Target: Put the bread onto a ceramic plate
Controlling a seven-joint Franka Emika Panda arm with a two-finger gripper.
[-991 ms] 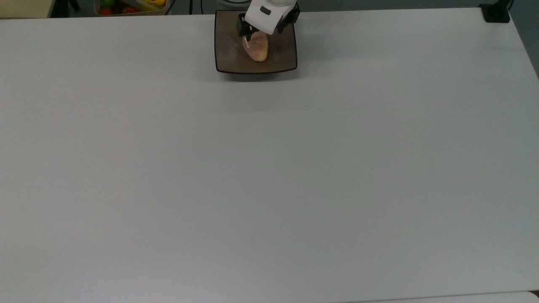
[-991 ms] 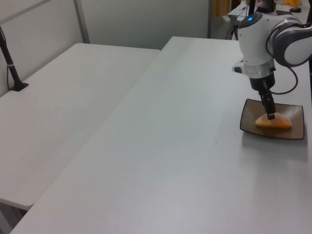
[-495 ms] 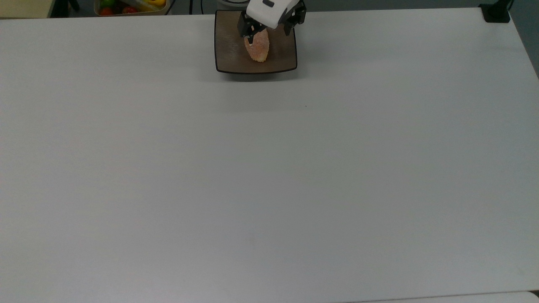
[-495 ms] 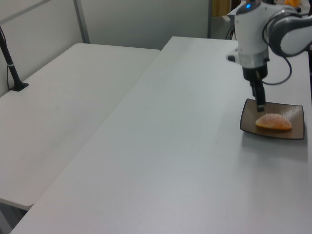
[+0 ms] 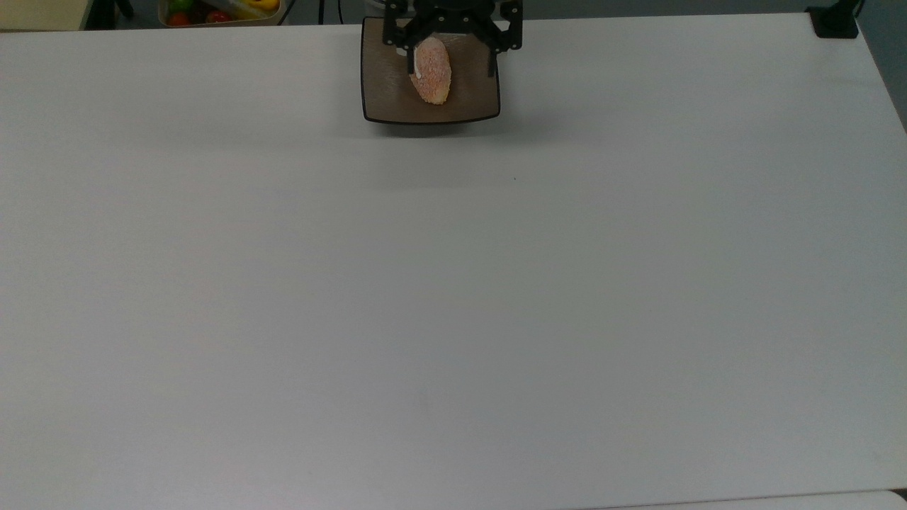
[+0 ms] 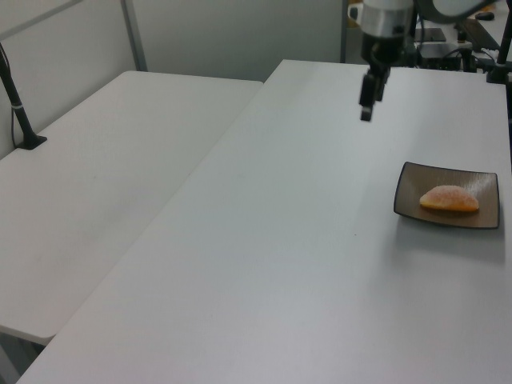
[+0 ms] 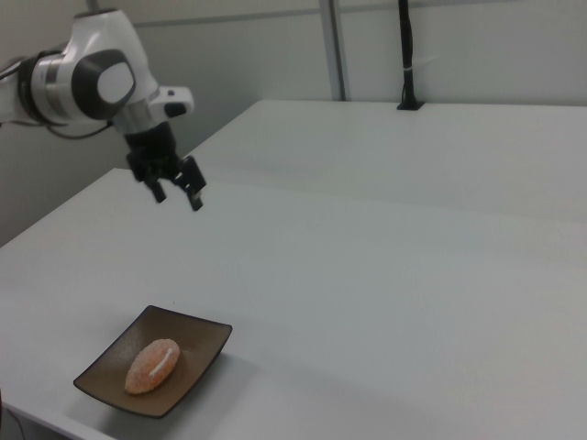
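Bread (image 5: 431, 71) lies on the plate (image 5: 382, 85), near its middle, white stripe up. Gripper (image 7: 177, 194) hangs high above the table (image 5: 453, 283), well apart from bread, jaws spread, holding nothing.

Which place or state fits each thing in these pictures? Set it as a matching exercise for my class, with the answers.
Things:
1. small oval orange-tan bread
2. square brown ceramic plate
3. black two-finger gripper
4. white table

Places or states:
A. open, raised in the air, holding nothing
B. lies on the plate, white stripe along its top
C. stands near the table's edge, bearing the bread
D. bears the plate

Pairs: 1-B, 2-C, 3-A, 4-D
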